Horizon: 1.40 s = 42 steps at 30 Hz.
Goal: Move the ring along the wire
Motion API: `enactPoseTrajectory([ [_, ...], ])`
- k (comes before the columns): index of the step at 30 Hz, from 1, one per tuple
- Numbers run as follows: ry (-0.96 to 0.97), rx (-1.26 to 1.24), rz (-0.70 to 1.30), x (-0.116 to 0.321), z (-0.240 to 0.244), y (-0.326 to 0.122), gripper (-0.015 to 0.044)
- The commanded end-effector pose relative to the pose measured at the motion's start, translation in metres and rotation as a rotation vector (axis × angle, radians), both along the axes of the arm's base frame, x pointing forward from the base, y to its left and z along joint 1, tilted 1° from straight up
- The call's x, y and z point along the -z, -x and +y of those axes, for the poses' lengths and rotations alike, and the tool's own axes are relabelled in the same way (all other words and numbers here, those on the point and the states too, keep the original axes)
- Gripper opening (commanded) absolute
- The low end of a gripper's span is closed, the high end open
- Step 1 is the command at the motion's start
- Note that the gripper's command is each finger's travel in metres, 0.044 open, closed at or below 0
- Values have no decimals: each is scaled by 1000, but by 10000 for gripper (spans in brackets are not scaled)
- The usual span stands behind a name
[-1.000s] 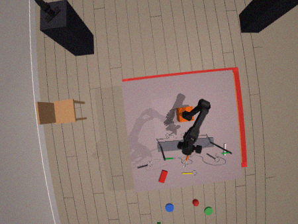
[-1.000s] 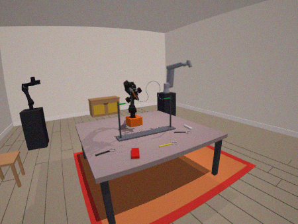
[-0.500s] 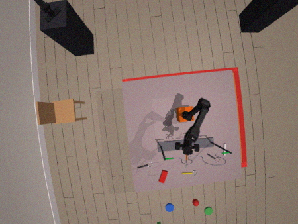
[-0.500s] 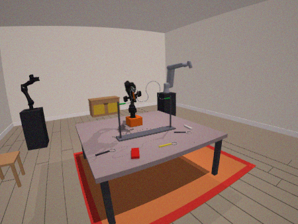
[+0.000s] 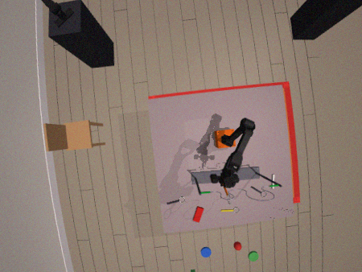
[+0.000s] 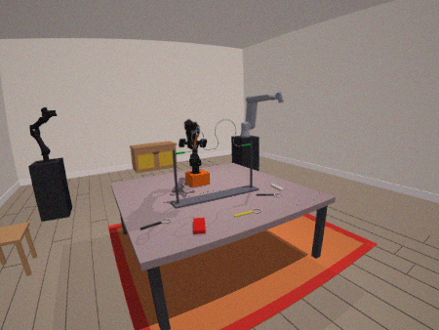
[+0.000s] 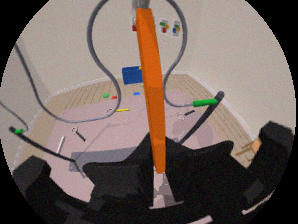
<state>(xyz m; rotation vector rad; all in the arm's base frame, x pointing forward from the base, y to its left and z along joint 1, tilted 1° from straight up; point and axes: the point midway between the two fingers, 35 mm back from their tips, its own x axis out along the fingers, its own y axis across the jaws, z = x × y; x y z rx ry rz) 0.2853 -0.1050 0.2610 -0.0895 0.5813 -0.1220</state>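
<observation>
My gripper (image 5: 225, 185) (image 6: 195, 143) (image 7: 152, 133) is shut on the orange handle (image 7: 152, 90) (image 6: 195, 140) (image 5: 226, 191) and holds it up in the air between the two posts. In the wrist view the handle runs straight away from the fingers; its ring (image 7: 141, 4) is at the top edge, mostly cut off. The thin grey wire (image 7: 93, 45) (image 6: 220, 122) curves in loops on both sides of the handle. I cannot tell whether the ring touches it. One green wire end (image 7: 205, 102) (image 6: 245, 144) (image 5: 275, 185) sits on the right post (image 6: 251, 163). The other green wire end (image 7: 19, 131) (image 6: 180, 152) (image 5: 205, 192) sits on the left post (image 6: 176, 176).
The posts stand on a grey base bar (image 6: 215, 195) (image 5: 205, 174). On the table lie a red block (image 6: 198, 225) (image 5: 198, 213), a yellow-handled ring (image 6: 242, 213) (image 5: 228, 210), two black-handled rings (image 6: 150, 225) (image 6: 264, 194) and a white stick (image 6: 277, 185). The arm's orange base (image 6: 197, 178) stands behind the bar.
</observation>
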Motion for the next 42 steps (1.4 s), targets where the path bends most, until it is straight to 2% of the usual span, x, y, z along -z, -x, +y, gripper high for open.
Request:
enactPoseTrajectory([
  [1,90,2,-6,-2,-6,0,-150],
  [42,1098,7,-32,-46,-65,0,-150],
])
